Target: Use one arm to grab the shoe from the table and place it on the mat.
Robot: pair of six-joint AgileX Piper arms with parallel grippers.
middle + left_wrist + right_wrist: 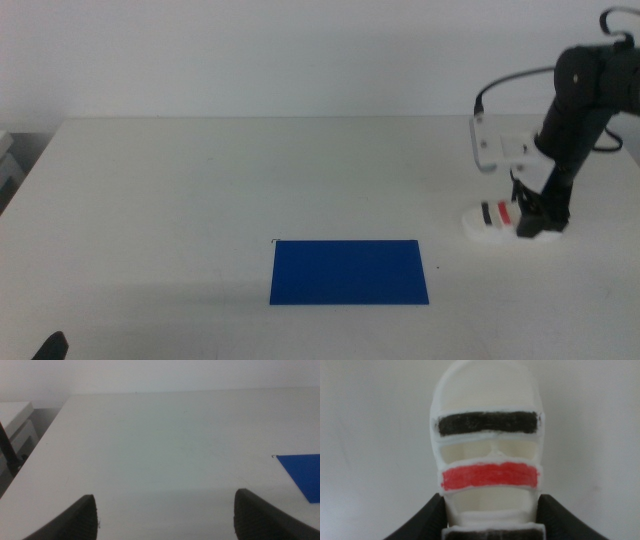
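You had the left gripper point(165, 515) waiting raised above the table's point(200, 180) near left corner; only a dark tip showed at the bottom edge of the middle view. Its jaws stood wide apart with nothing between them.

Mat point(349, 271) lay bare near the front centre of the table. Nothing on it, so the placing was all left to do.

Shoe point(494, 222) sat on the table well to the right of the mat, sole down as far as the pictures showed. Right gripper point(531, 222) was down at the shoe's far-right end, arm point(590, 90) bent over it from the right. I judged you at the grasp step: lift, carry and set-down were not yet done.

Views differed:
- The middle view gave the layout, with shoe and mat apart, but it showed the jaws too unclearly to judge contact.
- The left wrist view showed only bare table and a corner of the mat point(301, 474); no shoe.
- The right wrist view showed the shoe point(487, 450) close, one dark jaw flanking each side of the sole, at or just off the sides. Contact could not be confirmed, nor any lift.
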